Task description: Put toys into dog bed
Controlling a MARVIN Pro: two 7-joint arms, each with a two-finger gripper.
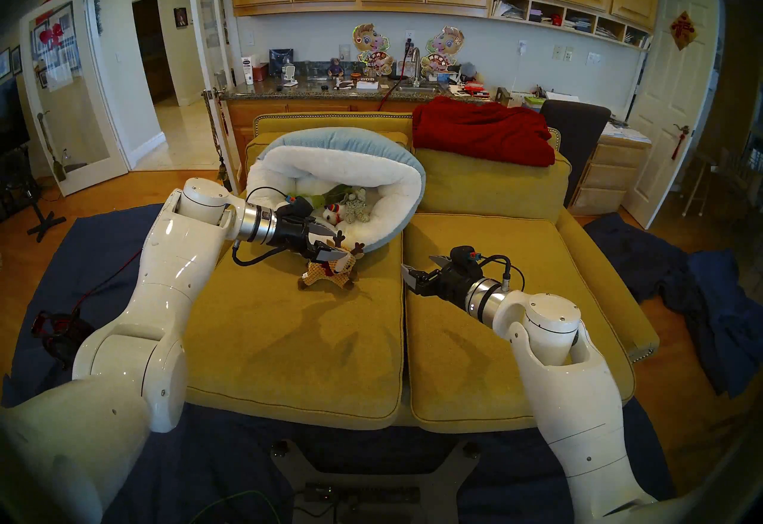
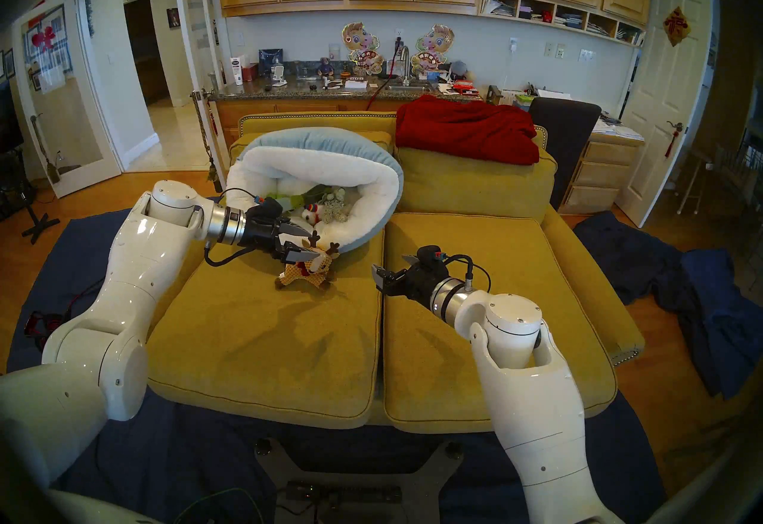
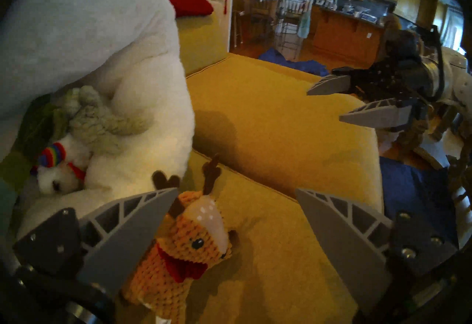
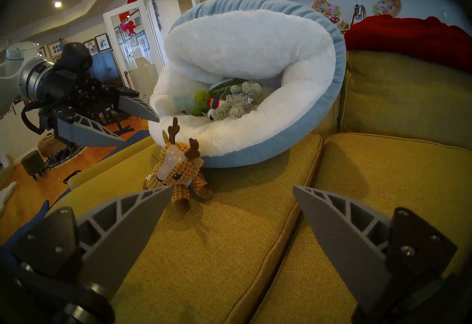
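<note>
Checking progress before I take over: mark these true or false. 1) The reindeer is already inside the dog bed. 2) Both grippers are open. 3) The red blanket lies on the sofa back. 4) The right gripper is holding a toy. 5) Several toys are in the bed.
1) False. The reindeer lies on the sofa cushion, just outside the dog bed, by its front rim.
2) True. The left gripper and the right gripper both have their jaws spread.
3) True. The red blanket is draped there.
4) False. It is empty, apart from every toy.
5) True. The rainbow-accented white plush, the grey-beige plush and green ones lie inside.
</note>
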